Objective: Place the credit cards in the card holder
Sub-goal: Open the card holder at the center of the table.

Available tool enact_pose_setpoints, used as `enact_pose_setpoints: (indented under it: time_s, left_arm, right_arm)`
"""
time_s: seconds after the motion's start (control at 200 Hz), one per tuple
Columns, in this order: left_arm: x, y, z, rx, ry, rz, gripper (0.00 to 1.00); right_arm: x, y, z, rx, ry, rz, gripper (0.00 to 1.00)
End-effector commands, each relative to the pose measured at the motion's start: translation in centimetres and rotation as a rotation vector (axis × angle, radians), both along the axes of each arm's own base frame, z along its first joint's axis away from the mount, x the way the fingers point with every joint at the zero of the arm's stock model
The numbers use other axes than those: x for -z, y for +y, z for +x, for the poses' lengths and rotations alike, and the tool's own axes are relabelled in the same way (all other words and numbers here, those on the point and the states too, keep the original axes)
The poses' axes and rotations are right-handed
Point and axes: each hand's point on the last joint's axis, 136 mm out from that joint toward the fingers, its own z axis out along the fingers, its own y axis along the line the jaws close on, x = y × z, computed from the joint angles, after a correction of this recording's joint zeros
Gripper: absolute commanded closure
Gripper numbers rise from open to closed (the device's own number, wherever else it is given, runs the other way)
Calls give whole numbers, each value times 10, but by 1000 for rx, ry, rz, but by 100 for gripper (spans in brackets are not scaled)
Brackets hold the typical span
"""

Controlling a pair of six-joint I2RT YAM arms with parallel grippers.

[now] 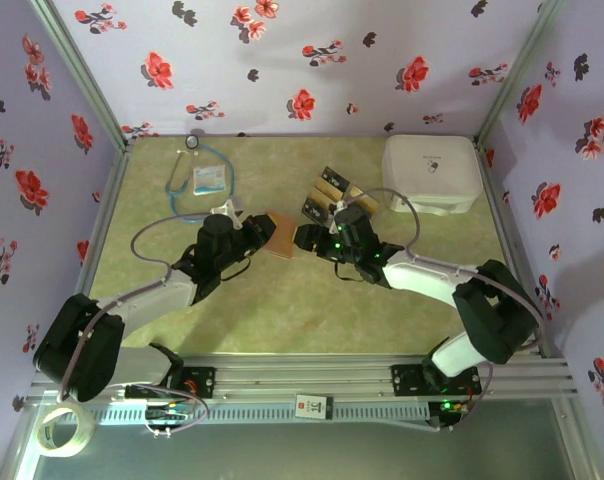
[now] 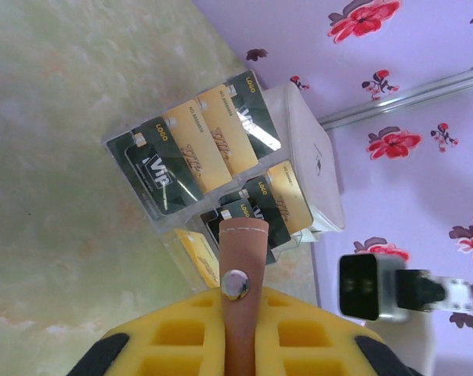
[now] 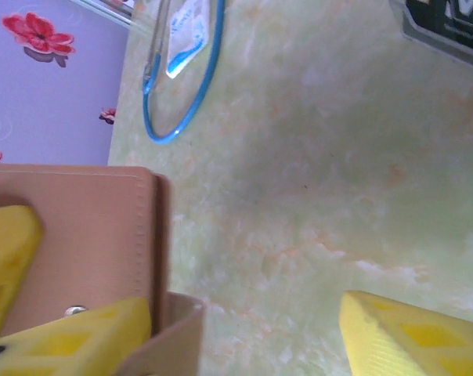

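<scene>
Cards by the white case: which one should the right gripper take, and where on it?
Probably the black VIP card at the row's outer end. It seems to stand upright in a clear holder, with the gold card beside it, so its upper edge looks free. Since it stands upright, come from above with the open right gripper, jaws across the card's narrow width.

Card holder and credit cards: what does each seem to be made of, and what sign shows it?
Card holder: probably leather or imitation, matte reddish-brown, with stitched edge and metal snap. Credit cards: likely glossy plastic; light glares off their printed faces.
</scene>
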Motion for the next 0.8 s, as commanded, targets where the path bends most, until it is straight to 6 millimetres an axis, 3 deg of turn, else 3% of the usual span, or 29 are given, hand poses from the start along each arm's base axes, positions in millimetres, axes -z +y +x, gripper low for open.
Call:
enact_pose_setpoints:
  time_s: [0.0, 0.16, 0.57, 0.675, 0.795]
  left_arm:
    - [-6, -2, 1, 9, -24, -54, 97]
    - [-5, -2, 1, 9, -21, -73, 97]
    - [-3, -3, 2, 7, -24, -107, 97]
    - [-2, -4, 3, 9, -25, -116, 97]
    - [1, -4, 3, 8, -18, -117, 96]
  right_arm:
    - [3, 4, 0, -3, 7, 60, 45]
    - [8, 3, 2, 3, 15, 80, 55]
    - [-17, 34, 3, -120, 12, 294, 56]
    - [-20, 39, 2, -139, 13, 345, 62]
    - [-25, 40, 1, -150, 5, 365, 75]
